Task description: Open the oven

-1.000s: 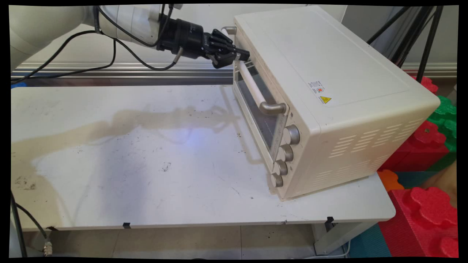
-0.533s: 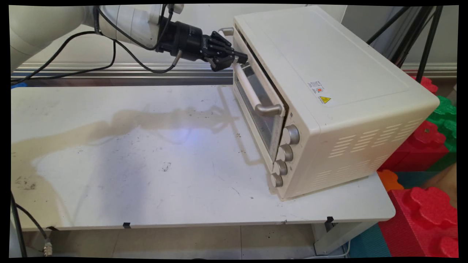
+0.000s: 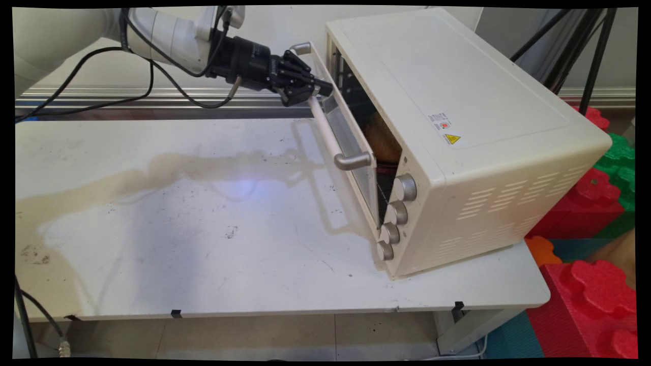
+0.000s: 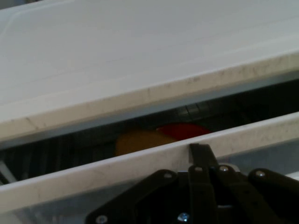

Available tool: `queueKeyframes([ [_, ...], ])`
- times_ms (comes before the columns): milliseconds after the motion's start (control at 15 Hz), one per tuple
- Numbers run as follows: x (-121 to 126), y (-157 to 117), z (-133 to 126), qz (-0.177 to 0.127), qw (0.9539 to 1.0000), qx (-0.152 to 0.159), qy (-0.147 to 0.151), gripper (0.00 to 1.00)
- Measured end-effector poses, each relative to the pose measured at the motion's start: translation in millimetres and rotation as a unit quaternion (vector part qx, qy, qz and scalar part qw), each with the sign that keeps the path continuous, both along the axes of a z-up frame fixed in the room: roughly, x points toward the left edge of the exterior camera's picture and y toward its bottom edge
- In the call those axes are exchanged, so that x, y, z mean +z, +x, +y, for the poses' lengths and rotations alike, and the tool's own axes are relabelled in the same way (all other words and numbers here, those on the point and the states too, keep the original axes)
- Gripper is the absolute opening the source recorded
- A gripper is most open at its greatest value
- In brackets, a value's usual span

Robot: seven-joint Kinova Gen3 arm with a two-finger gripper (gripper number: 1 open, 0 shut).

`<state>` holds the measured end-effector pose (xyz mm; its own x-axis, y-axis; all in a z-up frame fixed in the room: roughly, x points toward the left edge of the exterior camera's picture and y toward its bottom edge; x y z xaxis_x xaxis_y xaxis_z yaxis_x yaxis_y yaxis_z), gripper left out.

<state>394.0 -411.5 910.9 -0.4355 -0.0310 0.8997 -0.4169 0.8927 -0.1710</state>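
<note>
Gripper (image 3: 319, 90) on oven door handle (image 3: 325, 133)

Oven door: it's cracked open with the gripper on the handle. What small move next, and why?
Probably keep drawing the handle outward and down. The gripper is shut on its far end, and the oven door is only partly open, so the yellowish item and red item inside are barely visible.

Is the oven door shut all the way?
No, the oven door tilts out from the top of the oven, leaving a dark gap where something yellowish-brown shows inside.
</note>
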Motion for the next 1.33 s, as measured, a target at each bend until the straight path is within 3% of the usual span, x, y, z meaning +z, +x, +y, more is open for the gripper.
queueKeyframes([
  [1333,-46,68,40,-0.066,0.9974,-0.017,0.022,0.00],
])
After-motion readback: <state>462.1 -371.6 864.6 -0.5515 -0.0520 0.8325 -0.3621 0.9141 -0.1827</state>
